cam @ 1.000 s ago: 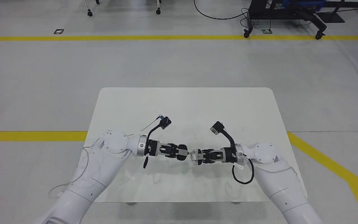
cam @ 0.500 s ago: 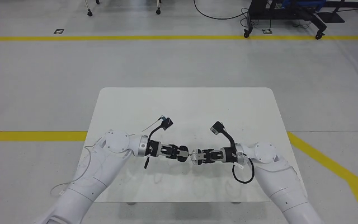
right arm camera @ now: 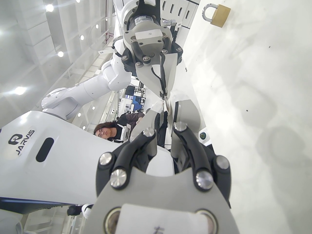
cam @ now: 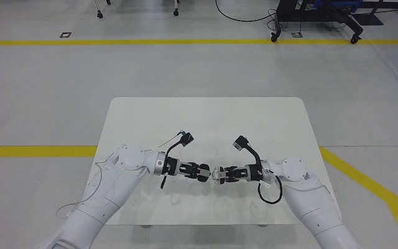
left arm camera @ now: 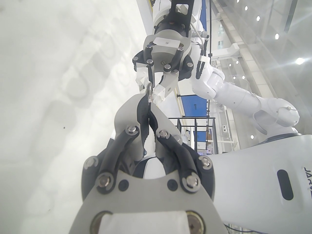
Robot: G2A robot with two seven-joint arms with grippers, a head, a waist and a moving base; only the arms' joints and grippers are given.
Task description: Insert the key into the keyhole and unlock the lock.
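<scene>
Edging across with the left gripper since 1 s ago, closing the small gap toward the right gripper; barely any shift on that right side over the same stretch. Now meeting tip to tip, high over the near part of the white table, roughly midway between its 2 sides.

Up close from the left wrist: pinching the key between the 2 dark fingers, jaws shut tight on it, with just a small metal end poking out past the tips. Facing it head-on from the other arm, and holding the right jaws parted, 1 taped pad on either side of that exposed end. Hard to call any contact between pads and metal.

Same story from the right wrist: gripping the key at the very point of the closed left fingers, right in the gap between the right ones.

And over to the padlock: lying flat on the table, brass body, silver shackle seated in it, close to the table's edge, out past the left gripper and well apart from the key. Not yet brought together, those 2.
</scene>
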